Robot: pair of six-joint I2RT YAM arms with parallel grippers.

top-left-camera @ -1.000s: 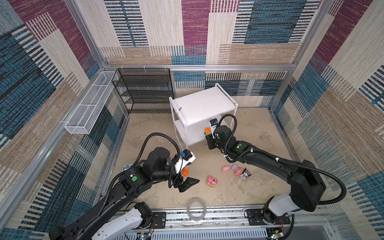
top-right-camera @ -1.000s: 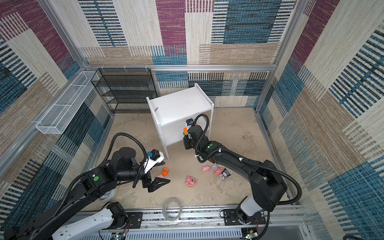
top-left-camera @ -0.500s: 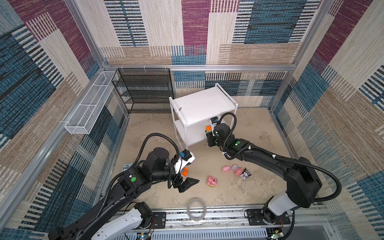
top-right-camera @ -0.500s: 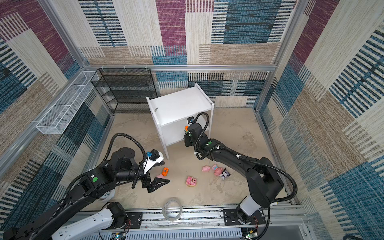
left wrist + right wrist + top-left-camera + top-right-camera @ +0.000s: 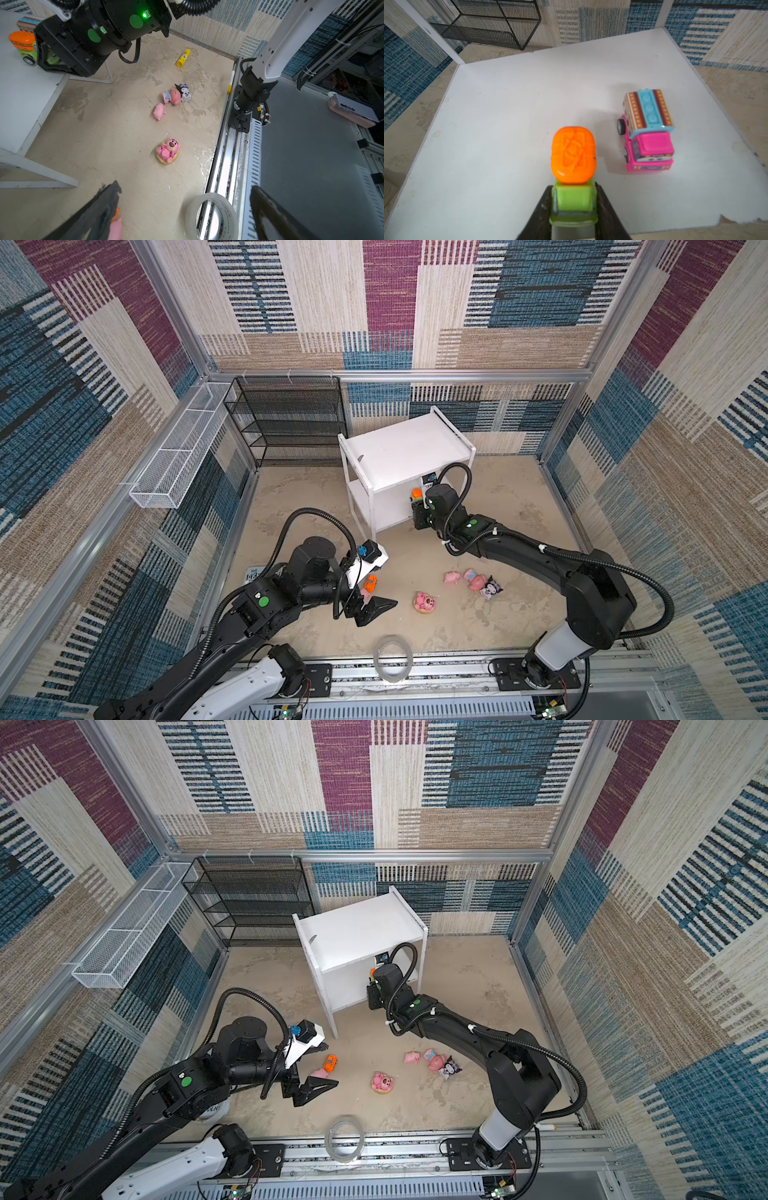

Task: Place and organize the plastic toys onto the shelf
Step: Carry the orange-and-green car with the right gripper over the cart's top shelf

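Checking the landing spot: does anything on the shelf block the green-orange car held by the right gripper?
Nothing visible does. The right gripper is shut on the green-orange car over a bare part of the shelf, its lower board; the pink car stands apart beside it.

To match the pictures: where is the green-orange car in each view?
Top view: green-orange car at the lower board, front edge.
Top view: same spot.
Left wrist: car at that board, partly hidden.
Right wrist: car gripped by the right gripper.
Shared landmark: white shelf.

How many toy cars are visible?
3: green-orange car in the right end effector at the lower board of the shelf; pink car on that board; orange car on the floor.
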